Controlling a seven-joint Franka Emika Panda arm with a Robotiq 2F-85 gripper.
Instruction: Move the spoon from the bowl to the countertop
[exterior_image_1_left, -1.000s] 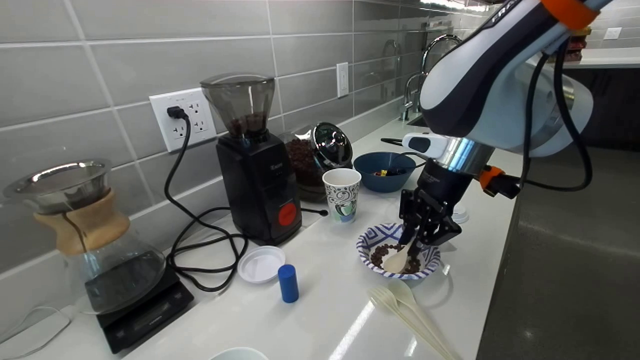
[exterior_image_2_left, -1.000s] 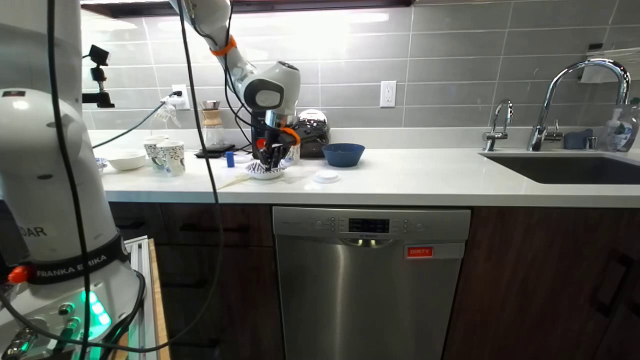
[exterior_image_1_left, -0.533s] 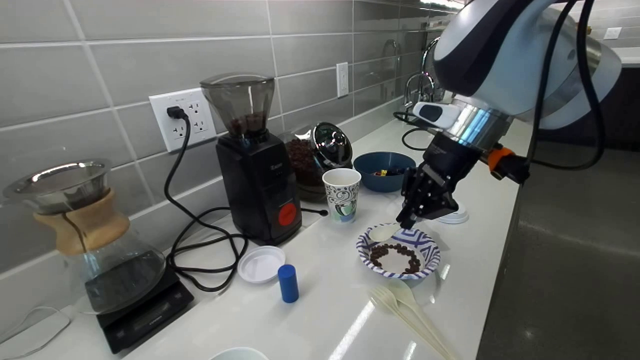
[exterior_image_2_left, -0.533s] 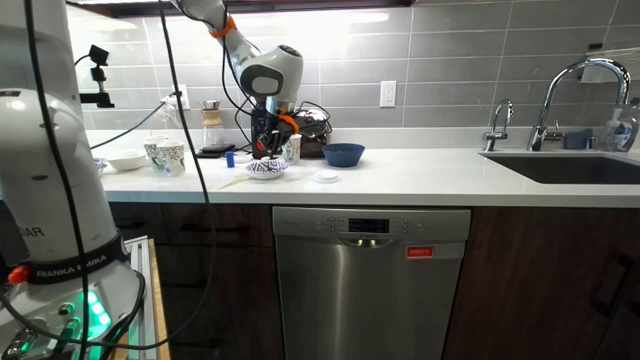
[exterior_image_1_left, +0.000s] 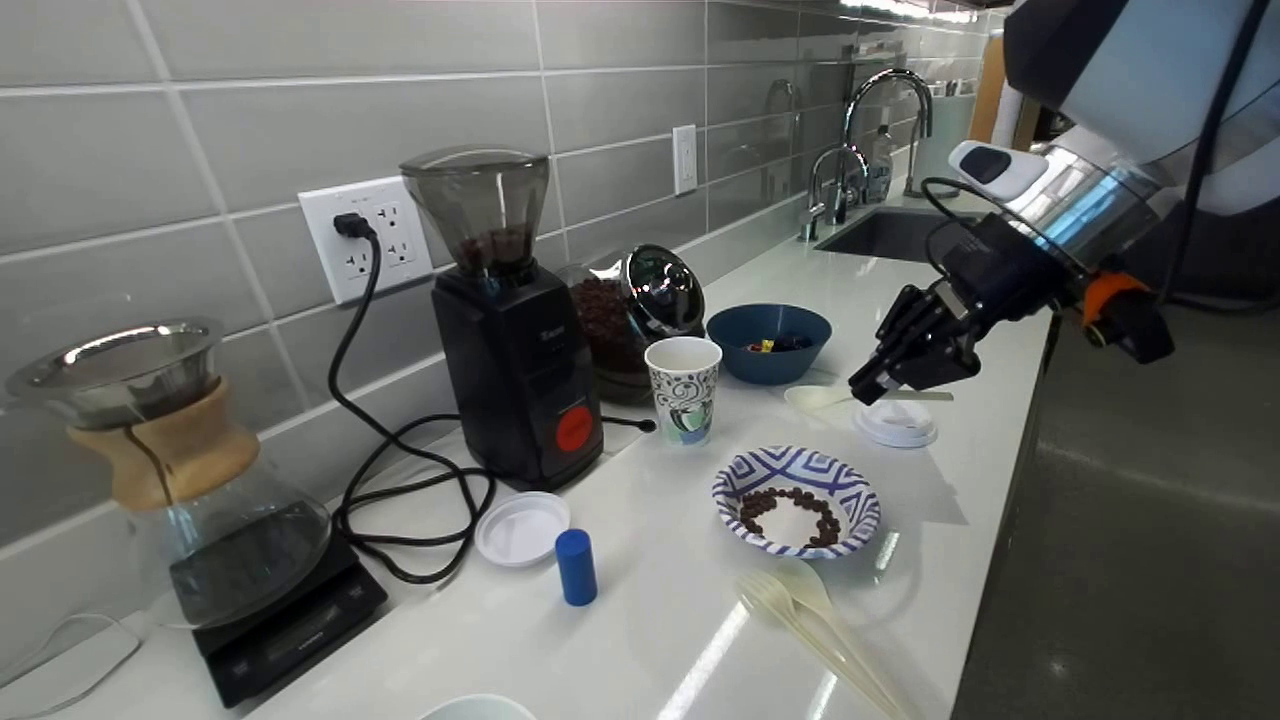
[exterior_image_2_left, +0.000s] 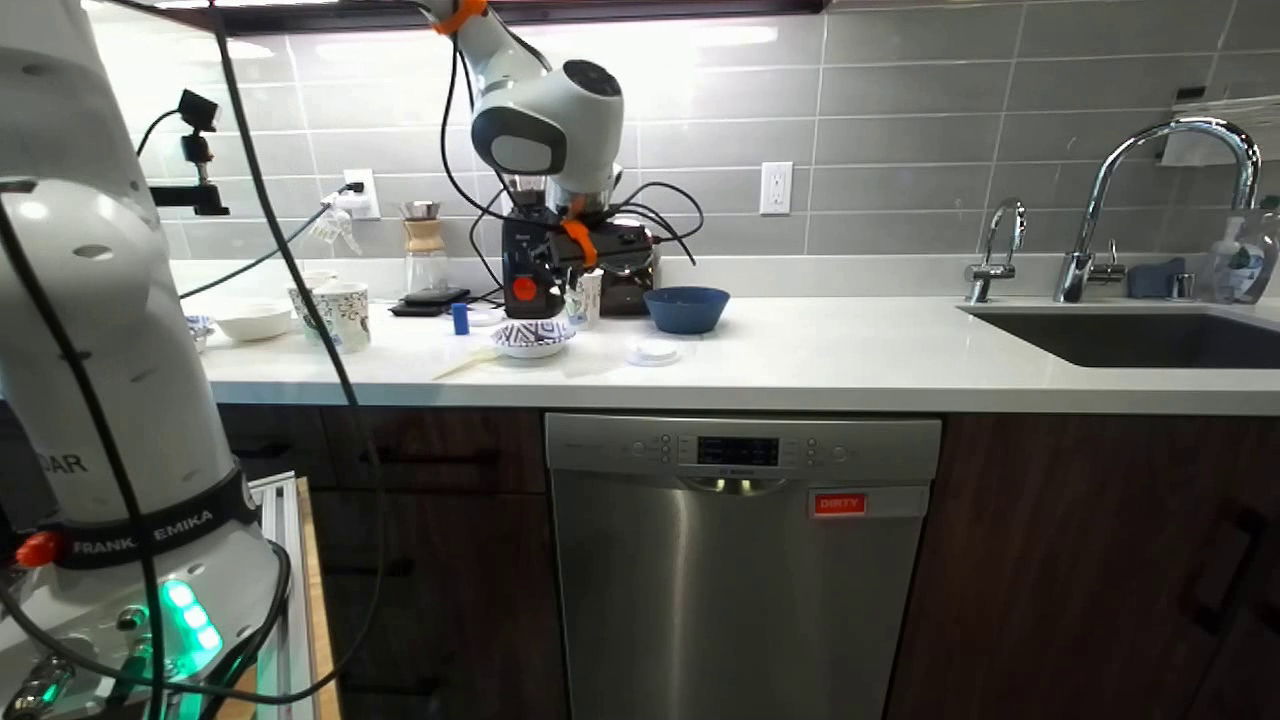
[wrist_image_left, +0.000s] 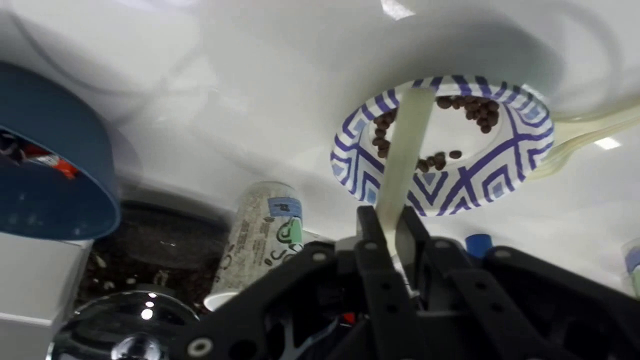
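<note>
Jaws hold the cream-coloured spoon (wrist_image_left: 406, 155) aloft, out of the patterned bowl (exterior_image_1_left: 790, 468)

In an exterior view, far to the left of the patterned bowl, a glass pour-over coffee maker (exterior_image_1_left: 165, 452) with a wooden collar stands on a black scale (exterior_image_1_left: 300, 635); the white table (exterior_image_1_left: 650, 570) carries both. Nearer, yet well left of the patterned bowl, is a black coffee grinder (exterior_image_1_left: 515, 390) with brown beans (exterior_image_1_left: 497, 250) in its hopper (exterior_image_1_left: 470, 200). A flat white lid (exterior_image_1_left: 523, 530) lies left of the patterned bowl, and a blue cylinder (exterior_image_1_left: 577, 568) stands between that lid and the patterned bowl.

Behind the patterned bowl and to its left come a tilted glass jar (exterior_image_1_left: 610, 322) and an upright printed paper cup (exterior_image_1_left: 684, 395); straight behind it sits a deep dark blue bowl (exterior_image_1_left: 765, 372), holding coloured items (exterior_image_1_left: 768, 346) too small to name.

The patterned bowl rests on the table with round brown pieces (wrist_image_left: 484, 114) around its floor; just in front of it a fork (exterior_image_1_left: 770, 600) and a second spoon (exterior_image_1_left: 805, 585) lie side by side.

Behind the patterned bowl and to its right, the cream-coloured spoon hangs above the table, its head showing left of the gripper (wrist_image_left: 389, 222) and its handle end right of it. The jaws stand nearly together, parted only by the spoon's handle, which the wrist view shows clamped between them. Another white lid (exterior_image_1_left: 897, 428) lies right of the patterned bowl and behind.
</note>
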